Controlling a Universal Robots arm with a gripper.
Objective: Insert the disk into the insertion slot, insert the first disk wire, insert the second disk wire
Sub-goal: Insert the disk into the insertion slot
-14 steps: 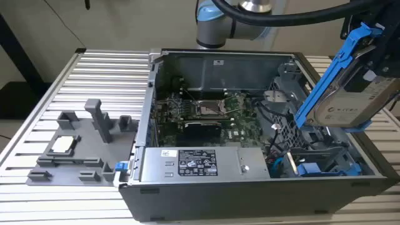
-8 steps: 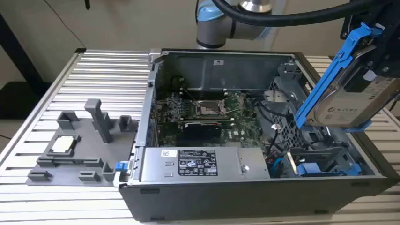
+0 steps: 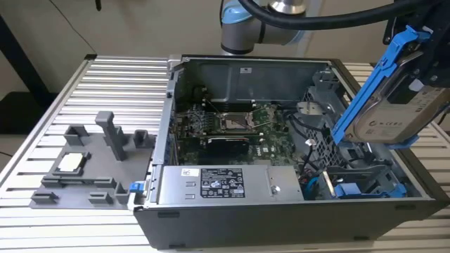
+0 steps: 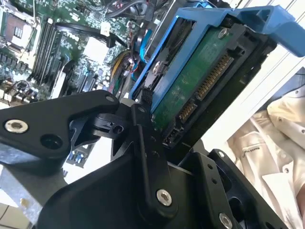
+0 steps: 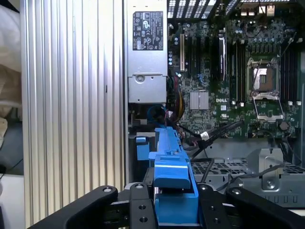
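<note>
The disk (image 3: 397,118) hangs in the air, steeply tilted, its white label turned to the exterior camera and its blue carrier frame (image 3: 372,79) running up along the edge towards the exterior view's left. The gripper (image 3: 425,74) grasps it at the raised end. In the first wrist view the carrier's blue edge (image 5: 170,162) sits squarely between the two black fingers (image 5: 139,202), which press on it from either side; in the second wrist view one finger (image 4: 143,121) lies against the frame beside the disk's green circuit board (image 4: 195,81) and its gold connector contacts. The disk is above and apart from the insertion slot (image 3: 359,182), the bay of the grey drive cage in the near corner of the open computer case (image 3: 281,224) on the exterior view's right. Deeper in the case lie the motherboard (image 3: 232,126) and the grey power supply (image 3: 214,184). The case stands on a slatted metal table (image 3: 119,84), with a grey fixture tray (image 3: 91,168) on the exterior view's left.
</note>
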